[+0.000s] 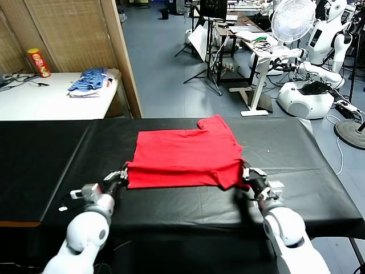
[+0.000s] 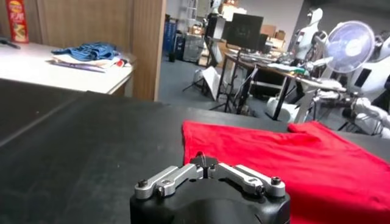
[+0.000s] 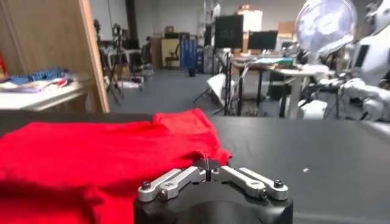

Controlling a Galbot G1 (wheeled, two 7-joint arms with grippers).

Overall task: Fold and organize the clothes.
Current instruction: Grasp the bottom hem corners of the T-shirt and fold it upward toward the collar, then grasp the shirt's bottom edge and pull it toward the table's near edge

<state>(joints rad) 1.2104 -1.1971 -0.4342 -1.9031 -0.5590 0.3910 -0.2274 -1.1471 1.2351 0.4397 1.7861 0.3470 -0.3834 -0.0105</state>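
Observation:
The clothes, a red T-shirt, lie folded flat on the black table with one sleeve pointing to the far right. My left gripper is at the shirt's near left corner, its jaws shut with a bit of red cloth at the tips. My right gripper is at the near right corner, also shut on the cloth's edge. The left wrist view shows the T-shirt just past the left gripper. In the right wrist view the T-shirt spreads out beyond the right gripper.
At the back left a white side table holds a blue-and-white pile of clothes and a red can. A wooden screen stands behind it. A fan and other robots stand at the far right.

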